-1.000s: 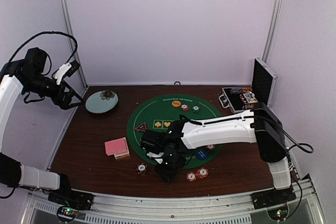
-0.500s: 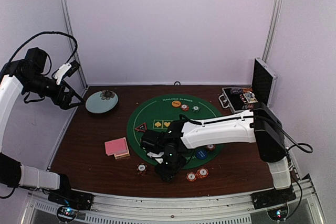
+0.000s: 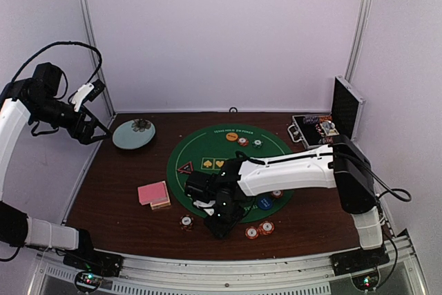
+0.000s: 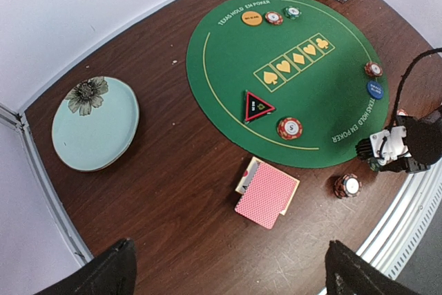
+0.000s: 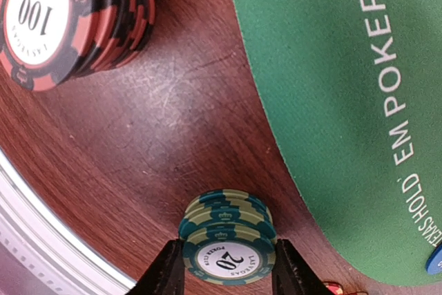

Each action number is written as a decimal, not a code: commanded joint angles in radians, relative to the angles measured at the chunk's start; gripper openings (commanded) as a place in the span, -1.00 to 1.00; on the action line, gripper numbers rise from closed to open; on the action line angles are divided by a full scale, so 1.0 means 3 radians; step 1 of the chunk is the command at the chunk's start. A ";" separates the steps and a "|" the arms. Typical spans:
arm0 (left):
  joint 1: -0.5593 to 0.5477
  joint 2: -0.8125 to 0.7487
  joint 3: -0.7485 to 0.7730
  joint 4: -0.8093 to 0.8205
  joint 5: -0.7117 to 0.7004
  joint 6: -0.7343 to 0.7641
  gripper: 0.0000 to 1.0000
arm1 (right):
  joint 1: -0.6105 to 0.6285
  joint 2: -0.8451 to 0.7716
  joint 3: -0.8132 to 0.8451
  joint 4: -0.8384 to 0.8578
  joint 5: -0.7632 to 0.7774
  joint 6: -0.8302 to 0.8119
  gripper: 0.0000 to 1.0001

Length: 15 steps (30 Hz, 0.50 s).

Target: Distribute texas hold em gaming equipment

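Right wrist view puts the right claw (image 5: 226,276) at the bottom middle of the frame, its two dark fingers (image 5: 166,271) lying against both sides of a green chip stack (image 5: 226,236) with no gap showing, so it looks pinched on that stack. Against the top external pictures of the last second almost nothing has shifted: the right arm stays crouched low at the lower edge of the green mat (image 3: 207,146), and the pink-backed cards (image 3: 153,194) and loose chips lie where they did. My reading is that the claw has been settling its hold rather than carrying, so this stack has not yet been dealt out. The stack stands on bare tabletop (image 5: 173,122), just outside the mat's curved border, with the metal rail (image 5: 41,240) close by in the lower left of the frame. A red stack (image 5: 69,18) sits well apart in the upper left, and a blue disc (image 5: 435,264) peeks in at the lower right edge, on the mat. Open wood lies between the stacks, so a straight lift should clear everything. High at the left of the top external view, near the pale blue plate (image 3: 124,139), the left claw (image 3: 93,131) hangs spread wide and empty.
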 commanded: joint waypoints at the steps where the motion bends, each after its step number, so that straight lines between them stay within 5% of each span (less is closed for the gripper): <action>1: 0.0008 -0.0023 0.0041 0.0030 -0.0005 0.0041 0.95 | -0.0017 0.0019 0.0047 -0.0018 0.0091 0.0006 -0.34; 15: 0.0008 -0.0006 0.0051 0.0032 -0.0026 0.0050 0.95 | -0.0126 -0.0157 0.0454 -0.0141 0.0129 -0.0017 -0.61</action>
